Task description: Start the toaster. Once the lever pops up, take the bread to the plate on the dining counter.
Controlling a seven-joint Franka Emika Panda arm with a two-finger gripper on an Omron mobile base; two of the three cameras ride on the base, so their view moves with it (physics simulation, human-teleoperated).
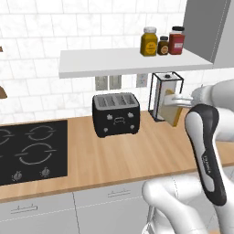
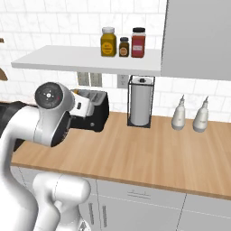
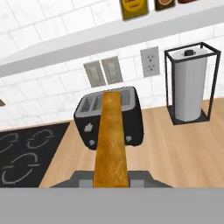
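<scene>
My tool (image 3: 112,183) is clamped shut on the bread (image 3: 111,140), which I hold edge-on in the air above the counter (image 1: 137,155), clear of the toaster (image 1: 116,114). The toaster stands against the wall, between the stove (image 1: 32,151) and the paper towel stand (image 3: 190,85).

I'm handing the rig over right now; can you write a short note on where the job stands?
Gripper: shut on the bread, held edge-on, lifted clear above the wood counter.
Toaster: at the back of that counter, right of the stove, slots with no bread showing.
Done: bread is out of the toaster and in hand.
Left: carry it to the plate on the dining counter and set it down there.
</scene>
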